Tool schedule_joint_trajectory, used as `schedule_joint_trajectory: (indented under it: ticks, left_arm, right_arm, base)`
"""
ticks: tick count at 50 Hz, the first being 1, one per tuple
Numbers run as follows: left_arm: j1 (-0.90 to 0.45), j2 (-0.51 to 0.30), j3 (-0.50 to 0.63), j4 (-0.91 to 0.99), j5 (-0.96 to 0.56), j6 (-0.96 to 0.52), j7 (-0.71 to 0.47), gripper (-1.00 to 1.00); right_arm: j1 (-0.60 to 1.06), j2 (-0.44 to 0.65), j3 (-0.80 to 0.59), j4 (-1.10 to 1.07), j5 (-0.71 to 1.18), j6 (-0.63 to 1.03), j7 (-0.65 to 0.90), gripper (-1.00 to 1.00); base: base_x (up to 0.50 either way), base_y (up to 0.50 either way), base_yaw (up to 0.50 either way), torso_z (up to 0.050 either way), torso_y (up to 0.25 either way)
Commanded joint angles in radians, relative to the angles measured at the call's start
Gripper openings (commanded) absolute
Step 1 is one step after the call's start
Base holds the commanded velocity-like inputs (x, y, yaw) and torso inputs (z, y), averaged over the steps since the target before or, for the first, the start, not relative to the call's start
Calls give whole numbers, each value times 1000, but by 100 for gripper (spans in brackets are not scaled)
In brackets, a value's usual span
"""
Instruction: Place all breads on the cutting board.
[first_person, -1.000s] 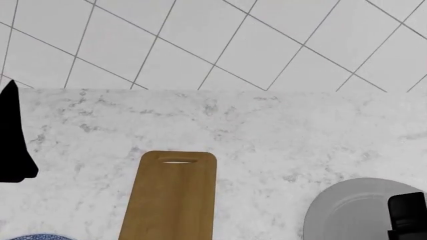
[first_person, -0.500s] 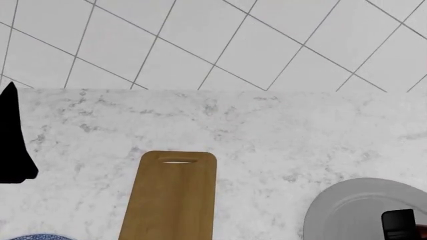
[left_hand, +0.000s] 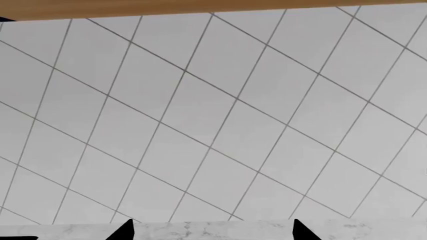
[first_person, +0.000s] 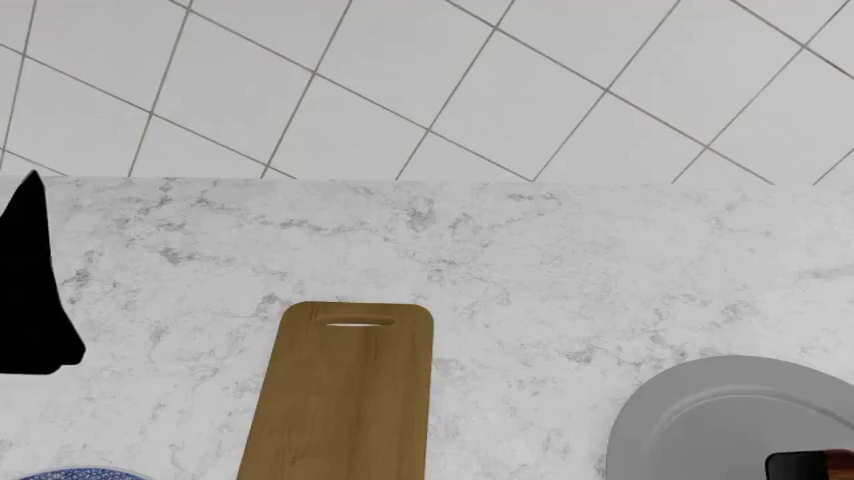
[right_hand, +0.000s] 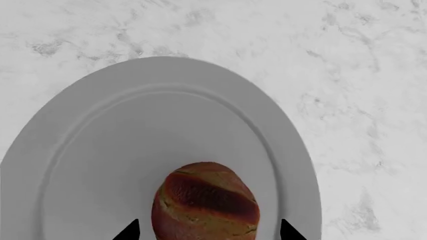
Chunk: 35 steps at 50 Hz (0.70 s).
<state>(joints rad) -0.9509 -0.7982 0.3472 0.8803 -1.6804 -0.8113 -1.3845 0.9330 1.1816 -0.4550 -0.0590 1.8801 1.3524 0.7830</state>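
At lower centre of the right wrist frame, the dark reddish-brown roll (right_hand: 205, 201) rests on the grey plate (right_hand: 87, 150), between the spread fingertips of the right gripper (right_hand: 208, 231), neither tip touching it. The left gripper (left_hand: 212, 230) likewise stands apart, facing tiled wall. The cutting board (first_person: 342, 400) lies bare at lower centre of the head frame, well apart from the plate.

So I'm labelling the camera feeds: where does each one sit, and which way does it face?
Head view: looks down at the counter, cutting board and grey plate; both hands at the edges.
Left wrist view: faces the tiled wall; fingertips show.
Right wrist view: looks down on the dark roll on the plate, fingertips flanking it.
Shared: the plate.
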Motion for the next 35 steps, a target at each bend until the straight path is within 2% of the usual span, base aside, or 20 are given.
schedule_joint_trajectory:
  ticks: [1, 35]
  left_arm:
    - [6, 8, 9, -1, 16, -2, 7, 100]
    - [8, 10, 20, -3, 21, 2, 8, 100]
  right_arm:
    - [-46, -10, 1, 27, -73, -41, -64, 100]
    - [-95, -38, -27, 48, -152, -84, -141, 100]
  base:
    - [0, 0, 0, 0, 0]
    - [0, 0, 0, 0, 0]
